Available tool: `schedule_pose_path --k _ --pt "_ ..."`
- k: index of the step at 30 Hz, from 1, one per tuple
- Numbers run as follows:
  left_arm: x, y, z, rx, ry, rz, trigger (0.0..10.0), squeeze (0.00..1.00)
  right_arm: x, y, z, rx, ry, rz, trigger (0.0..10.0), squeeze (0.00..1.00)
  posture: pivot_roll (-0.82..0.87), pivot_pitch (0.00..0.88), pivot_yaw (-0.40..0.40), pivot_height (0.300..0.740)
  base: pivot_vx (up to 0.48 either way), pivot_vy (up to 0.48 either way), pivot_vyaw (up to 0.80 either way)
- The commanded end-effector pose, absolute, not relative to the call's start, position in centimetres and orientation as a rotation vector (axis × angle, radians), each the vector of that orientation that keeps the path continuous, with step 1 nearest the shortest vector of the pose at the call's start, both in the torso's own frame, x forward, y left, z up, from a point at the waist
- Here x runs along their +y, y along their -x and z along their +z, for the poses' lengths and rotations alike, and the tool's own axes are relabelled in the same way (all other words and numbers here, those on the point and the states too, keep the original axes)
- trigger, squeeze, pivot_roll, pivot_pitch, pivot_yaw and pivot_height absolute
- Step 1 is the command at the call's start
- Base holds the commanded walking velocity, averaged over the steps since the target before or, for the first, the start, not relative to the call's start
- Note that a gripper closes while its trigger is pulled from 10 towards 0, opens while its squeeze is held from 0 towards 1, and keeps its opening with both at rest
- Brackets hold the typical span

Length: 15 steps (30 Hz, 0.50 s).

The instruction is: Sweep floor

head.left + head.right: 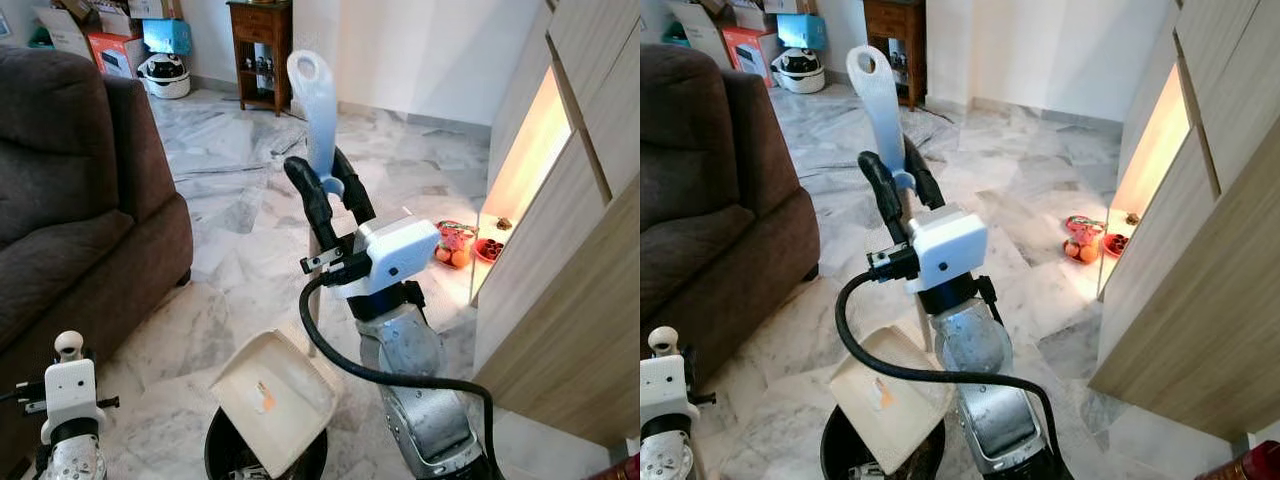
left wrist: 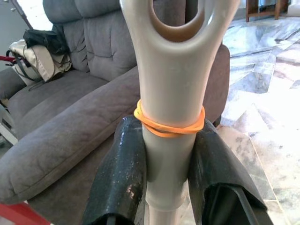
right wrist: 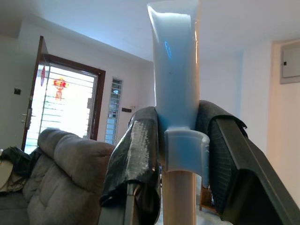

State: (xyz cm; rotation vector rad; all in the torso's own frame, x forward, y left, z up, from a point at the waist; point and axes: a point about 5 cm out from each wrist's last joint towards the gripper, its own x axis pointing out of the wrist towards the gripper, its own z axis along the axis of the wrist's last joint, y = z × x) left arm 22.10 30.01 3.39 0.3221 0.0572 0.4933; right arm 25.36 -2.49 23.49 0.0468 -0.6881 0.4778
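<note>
The right gripper (image 1: 330, 195) is clamped on the dustpan handle (image 1: 315, 100); the left gripper (image 2: 168, 173) pinches the cream broom handle (image 2: 171, 93). Below the right jaws, the dustpan (image 1: 275, 400) tilts over the black bin (image 1: 225, 455). Keep it tilted steadily so debris slides inside.

I see one dustpan (image 1: 275, 398) and one black bin (image 1: 222, 455). There is one brown sofa (image 1: 70, 190). I count two wooden cabinets (image 1: 262, 50).
</note>
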Motion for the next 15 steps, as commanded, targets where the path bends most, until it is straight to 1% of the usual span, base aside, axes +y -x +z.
schedule_pose_path --k 1,7,12,15 --pt "30.1 -23.1 4.6 0.011 -0.343 0.477 10.0 0.00 -1.7 -24.1 24.9 -0.741 -0.156 0.470 10.0 0.00 0.10 0.000 0.032 0.740 0.000 0.000 0.00" --pt "29.6 -25.0 5.4 -0.014 -0.341 0.444 10.0 0.00 -1.1 -23.3 25.5 -0.789 -0.108 0.506 10.0 0.00 0.10 0.000 0.037 0.740 0.000 0.000 0.00" --pt "29.4 -26.3 6.3 -0.035 -0.341 0.428 10.0 0.00 -0.7 -22.9 25.8 -0.814 -0.107 0.515 10.0 0.00 0.10 0.000 0.042 0.740 0.000 0.000 0.00" --pt "29.4 -27.3 7.0 -0.050 -0.343 0.422 10.0 0.00 0.0 -22.2 26.5 -0.869 -0.086 0.539 10.0 0.00 0.10 0.000 0.046 0.740 0.000 0.000 0.00"
